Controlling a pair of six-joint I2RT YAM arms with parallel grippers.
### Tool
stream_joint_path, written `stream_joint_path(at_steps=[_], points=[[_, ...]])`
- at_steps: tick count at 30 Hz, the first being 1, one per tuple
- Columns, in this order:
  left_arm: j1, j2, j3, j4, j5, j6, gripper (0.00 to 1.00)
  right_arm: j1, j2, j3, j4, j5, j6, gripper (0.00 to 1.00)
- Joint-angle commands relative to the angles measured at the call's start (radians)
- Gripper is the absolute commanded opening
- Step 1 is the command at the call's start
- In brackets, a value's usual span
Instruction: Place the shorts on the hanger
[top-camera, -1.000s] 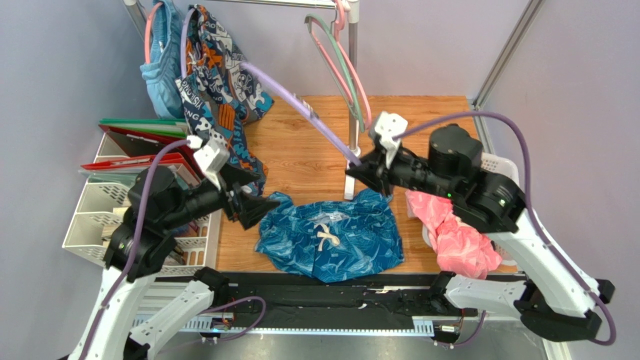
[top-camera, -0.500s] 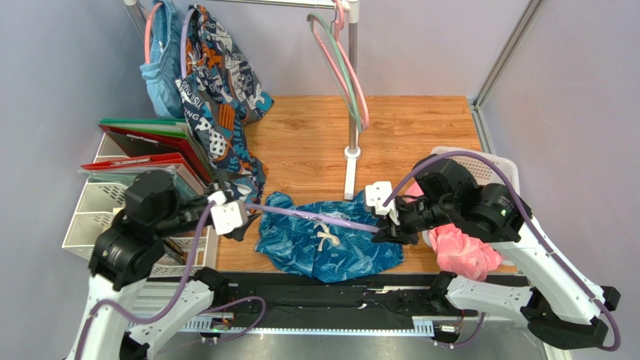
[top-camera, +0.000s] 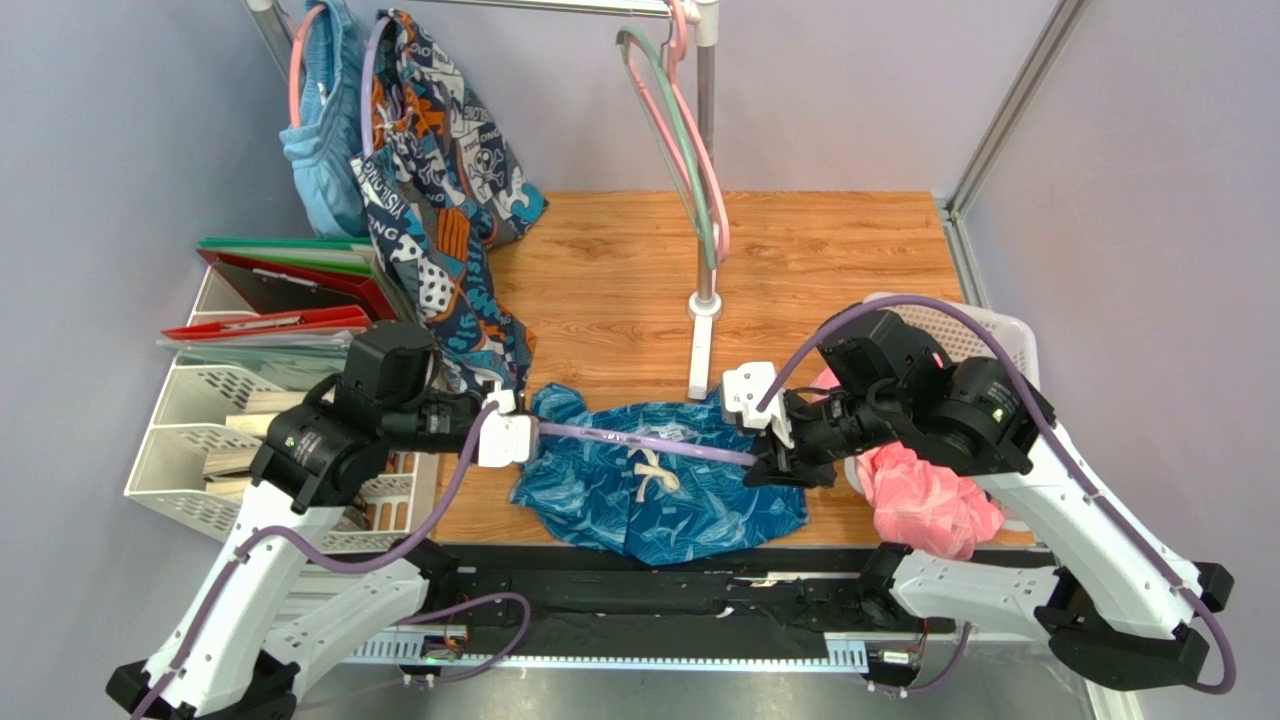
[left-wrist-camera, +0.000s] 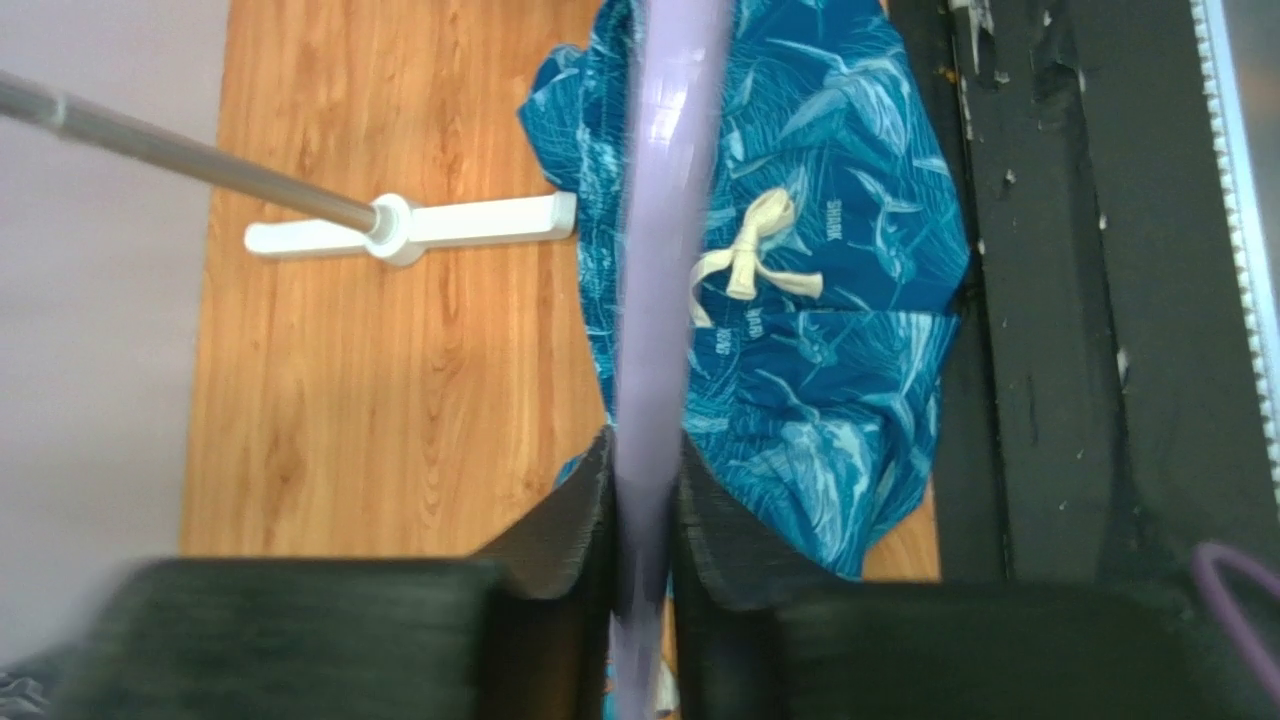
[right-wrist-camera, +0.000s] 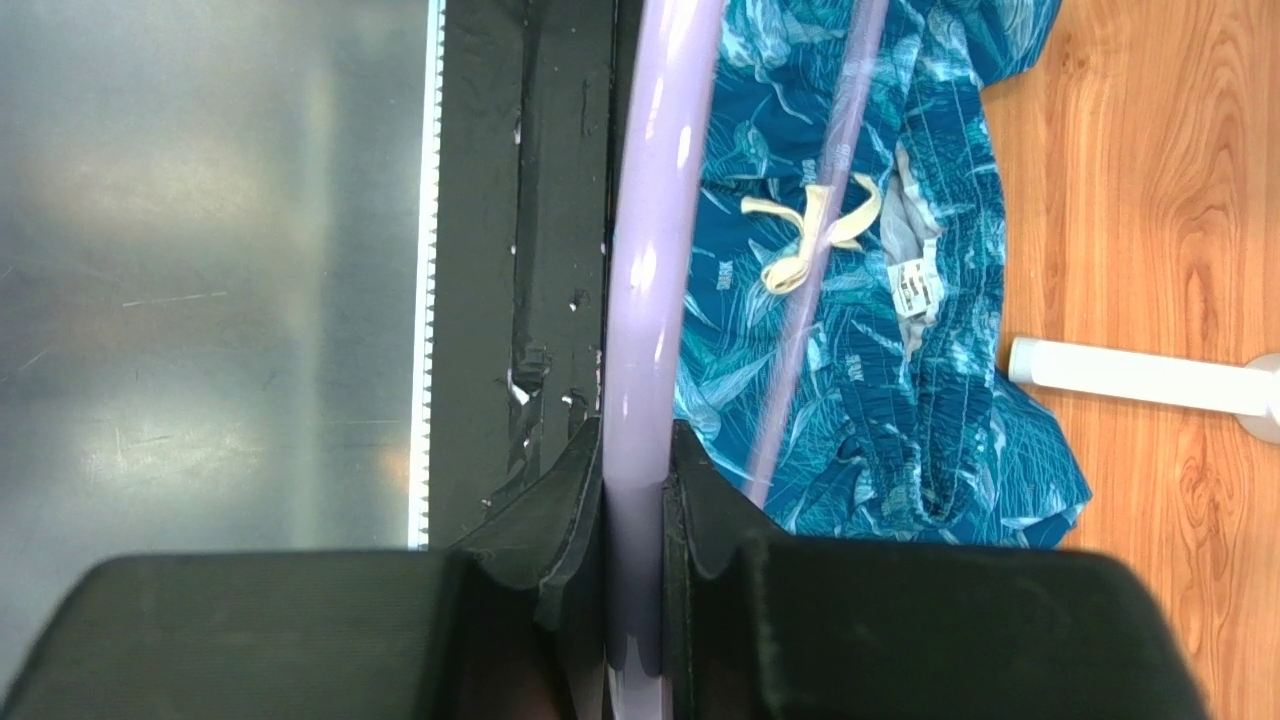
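Left gripper (left-wrist-camera: 643, 503): jaws closing at one end of the lavender hanger (left-wrist-camera: 669, 225), bar straight out between the fingers.
Right gripper (right-wrist-camera: 637, 488): clamped on the opposite end of the same hanger.
Hanger roughly level between the two, across the shorts (top-camera: 661, 503) from side to side. Contact with the fabric: none.

Shorts spread flat on the wooden tabletop (top-camera: 842, 255) near its front edge, directly under the hanger, white drawstring (left-wrist-camera: 751, 263) knot facing up.
Small white sewn label (right-wrist-camera: 914, 285) at the waistband; print too small to read.
Tiny white lettering on the fabric beside the drawstring; not legible with certainty.

Containers:
- White basket (top-camera: 995, 324) just right of the shorts, holding a crumpled pink garment (top-camera: 920, 483).
- White stacked trays (top-camera: 181, 435) at far left, red and green folders (top-camera: 286, 285) on top.

Further back: rack stand (top-camera: 702, 323) carrying two spare hangers (top-camera: 699, 165), mint-green and pink. Navy cartoon-print garment (top-camera: 443, 195) and light blue shorts (top-camera: 319, 135) hung at back left.
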Motion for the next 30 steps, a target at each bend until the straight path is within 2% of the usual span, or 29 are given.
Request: stream_joint_path(at_steps=[1, 3, 4, 6, 9, 12, 15, 16, 18, 19, 20, 21, 22, 23, 25, 27, 30], points=[[-0.009, 0.027, 0.011, 0.007, 0.097, -0.026, 0.01, 0.017, 0.021, 0.045, 0.095, 0.040, -0.010, 0.15], [-0.021, 0.039, 0.003, 0.027, 0.115, -0.087, 0.00, 0.020, 0.069, 0.075, 0.110, 0.107, 0.036, 0.43], [-0.024, 0.047, -0.003, 0.039, 0.114, -0.112, 0.00, 0.020, 0.096, 0.092, 0.123, 0.120, 0.054, 0.63], [-0.032, 0.061, -0.027, 0.082, 0.109, -0.186, 0.00, 0.020, 0.160, 0.140, 0.141, 0.120, 0.090, 0.77], [-0.041, 0.090, -0.046, 0.137, 0.106, -0.284, 0.00, 0.021, 0.214, 0.187, 0.219, 0.099, 0.123, 0.80], [-0.047, 0.117, -0.049, 0.171, 0.108, -0.354, 0.00, 0.023, 0.280, 0.243, 0.256, 0.057, 0.117, 0.74], [-0.049, 0.133, -0.053, 0.186, 0.106, -0.376, 0.00, 0.026, 0.329, 0.267, 0.284, 0.027, 0.104, 0.55], [-0.049, 0.133, -0.059, 0.192, 0.100, -0.385, 0.00, 0.026, 0.344, 0.269, 0.284, 0.020, 0.085, 0.42], [-0.049, 0.131, -0.066, 0.212, 0.094, -0.396, 0.00, 0.028, 0.352, 0.264, 0.281, 0.008, 0.064, 0.30], [-0.049, 0.130, -0.073, 0.218, 0.086, -0.408, 0.00, 0.029, 0.352, 0.249, 0.272, 0.003, 0.035, 0.11], [-0.049, 0.127, -0.076, 0.232, 0.080, -0.413, 0.00, 0.028, 0.344, 0.238, 0.266, 0.005, 0.013, 0.00], [-0.047, 0.127, -0.081, 0.240, 0.068, -0.422, 0.00, 0.027, 0.335, 0.224, 0.261, 0.017, -0.004, 0.00], [-0.045, 0.134, -0.087, 0.246, 0.036, -0.452, 0.18, 0.026, 0.324, 0.179, 0.261, 0.034, -0.020, 0.00], [-0.021, 0.142, -0.089, 0.243, 0.031, -0.463, 0.26, 0.021, 0.288, 0.154, 0.264, 0.075, -0.068, 0.00], [0.046, 0.177, -0.096, 0.225, 0.109, -0.473, 0.40, 0.006, 0.242, 0.073, 0.284, 0.098, -0.100, 0.00], [0.135, 0.212, -0.102, 0.220, 0.135, -0.488, 0.45, -0.026, 0.177, 0.028, 0.288, 0.132, -0.157, 0.00], [0.186, 0.307, -0.095, 0.212, 0.134, -0.491, 0.46, -0.058, 0.122, -0.030, 0.258, 0.175, -0.221, 0.00]])
